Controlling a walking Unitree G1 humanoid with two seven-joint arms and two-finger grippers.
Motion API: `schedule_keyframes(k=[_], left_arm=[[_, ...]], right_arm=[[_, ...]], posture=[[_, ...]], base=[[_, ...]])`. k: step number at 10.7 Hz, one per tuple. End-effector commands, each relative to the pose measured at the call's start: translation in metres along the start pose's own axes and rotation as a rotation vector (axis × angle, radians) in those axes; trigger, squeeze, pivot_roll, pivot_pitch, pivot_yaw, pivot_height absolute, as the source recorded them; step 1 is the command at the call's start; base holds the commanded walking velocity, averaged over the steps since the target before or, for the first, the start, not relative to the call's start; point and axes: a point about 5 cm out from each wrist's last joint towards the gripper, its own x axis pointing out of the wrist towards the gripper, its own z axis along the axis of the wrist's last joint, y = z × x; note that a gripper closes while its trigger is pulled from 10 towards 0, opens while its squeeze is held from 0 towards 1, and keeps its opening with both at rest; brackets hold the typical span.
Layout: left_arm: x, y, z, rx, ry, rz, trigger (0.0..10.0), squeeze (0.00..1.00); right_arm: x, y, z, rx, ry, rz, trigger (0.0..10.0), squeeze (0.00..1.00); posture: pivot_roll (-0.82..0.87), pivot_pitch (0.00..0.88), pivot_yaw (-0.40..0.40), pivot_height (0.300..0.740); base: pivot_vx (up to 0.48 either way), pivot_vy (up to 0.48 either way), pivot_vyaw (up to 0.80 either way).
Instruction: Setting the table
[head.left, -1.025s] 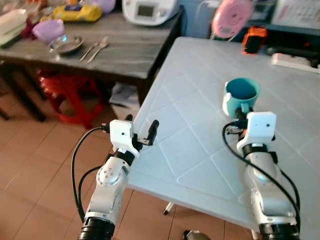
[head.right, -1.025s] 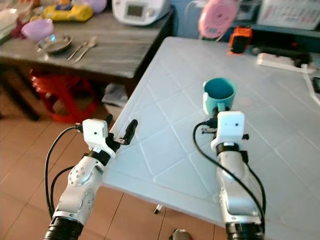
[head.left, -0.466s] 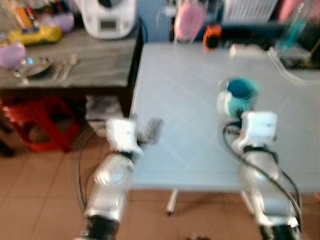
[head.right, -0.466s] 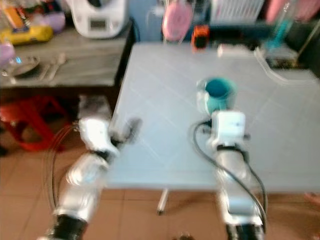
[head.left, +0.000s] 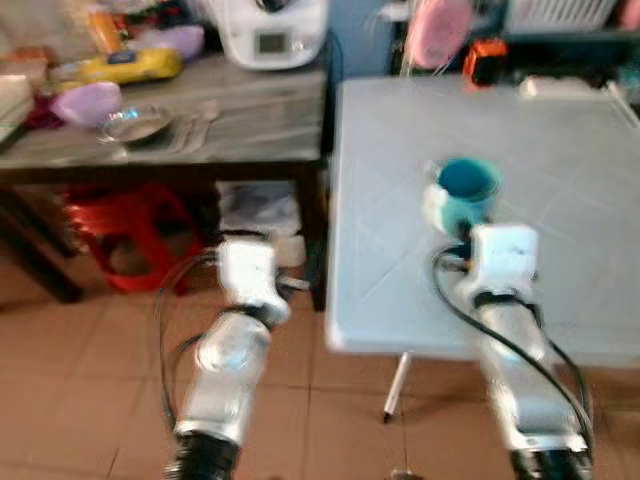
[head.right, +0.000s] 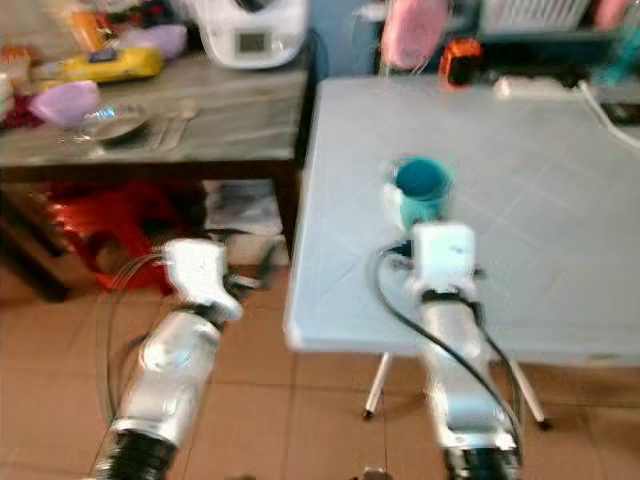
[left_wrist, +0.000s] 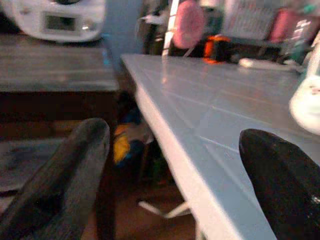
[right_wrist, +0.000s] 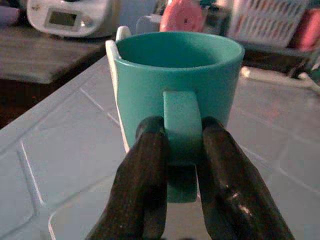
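Behind the right claw (right_wrist: 180, 150), its pinched teal mug (right_wrist: 175, 75) blurs.

Head eyes look down at white table (head.left: 560, 130), wrist views skim its top closely

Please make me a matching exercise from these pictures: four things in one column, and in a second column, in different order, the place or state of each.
Things:
1. teal mug
2. left gripper
3. white appliance
4. red stool

Places or states:
A. under the dark wooden table
B. open, beside the edge of the white table
C. on the dark wooden table
D. handle pinched by the right gripper, over the white table

Pairs: 1-D, 2-B, 3-C, 4-A
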Motion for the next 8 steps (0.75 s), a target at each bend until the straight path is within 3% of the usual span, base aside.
schedule_keyframes(k=[1,8], left_arm=[[-0.0008,0.008,0.0022,0.02,-0.004,0.023,10.0,0.0],[-0.0018,0.008,-0.0005,0.032,0.006,0.01,10.0,0.0]], right_arm=[[0.0011,0.0057,0.007,0.012,-0.033,0.009,10.0,0.0],[-0.001,0.0056,0.0063,-0.003,-0.038,0.011,10.0,0.0]], posture=[[-0.23,0.071,0.071,0.74],[-0.24,0.073,0.069,0.74]], base=[[0.0,0.45,0.0],[0.0,0.467,0.0]])
